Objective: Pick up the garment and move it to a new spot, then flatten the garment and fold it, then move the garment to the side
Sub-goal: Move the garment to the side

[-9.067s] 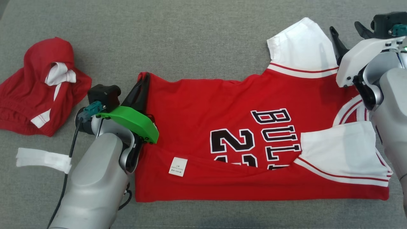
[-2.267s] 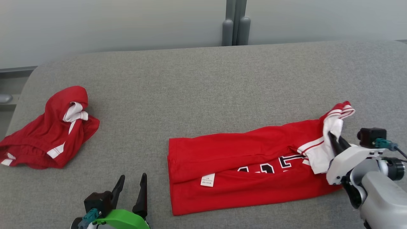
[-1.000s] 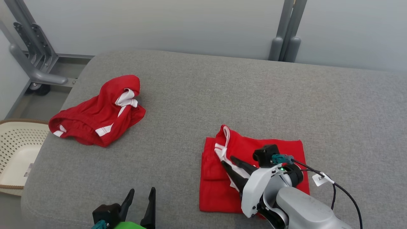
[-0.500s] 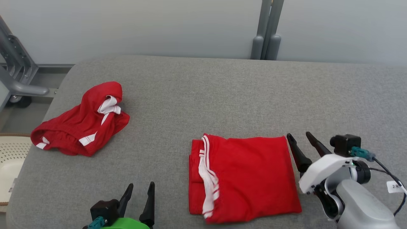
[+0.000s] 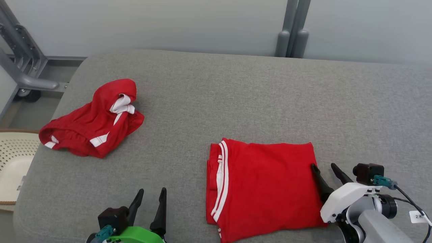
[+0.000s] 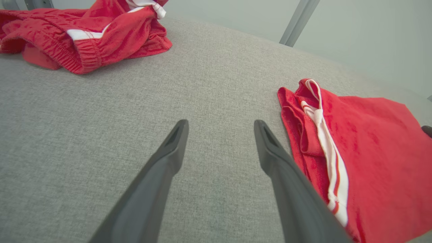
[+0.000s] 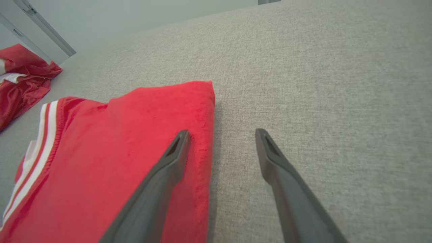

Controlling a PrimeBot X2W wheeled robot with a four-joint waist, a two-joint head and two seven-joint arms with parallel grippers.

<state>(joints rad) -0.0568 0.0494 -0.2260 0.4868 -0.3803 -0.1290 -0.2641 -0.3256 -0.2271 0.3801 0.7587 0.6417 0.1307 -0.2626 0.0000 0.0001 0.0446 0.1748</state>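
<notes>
On the grey cushion [image 5: 236, 94], one folded garment [image 5: 266, 182], one crumpled garment [image 5: 91, 125].

The head camera looked forward and down from above over the grey cushioned surface [image 5: 236, 94]. Each wrist camera sat low and close, facing across that surface. All three views shared the folded red jersey [image 5: 266, 185].

- A grey fabric-covered tabletop [image 5: 236, 94] spans the head view.
- Crumpled red shorts [image 5: 91, 126] with white trim lie on its left part.
- A cream perforated basket [image 5: 15, 158] sits beyond the tabletop's left edge.
- Two grey upright posts [image 5: 293, 33] stand behind the far edge, against a pale wall [image 5: 152, 23].
- A grey metal frame [image 5: 20, 67] stands at the upper left.
</notes>
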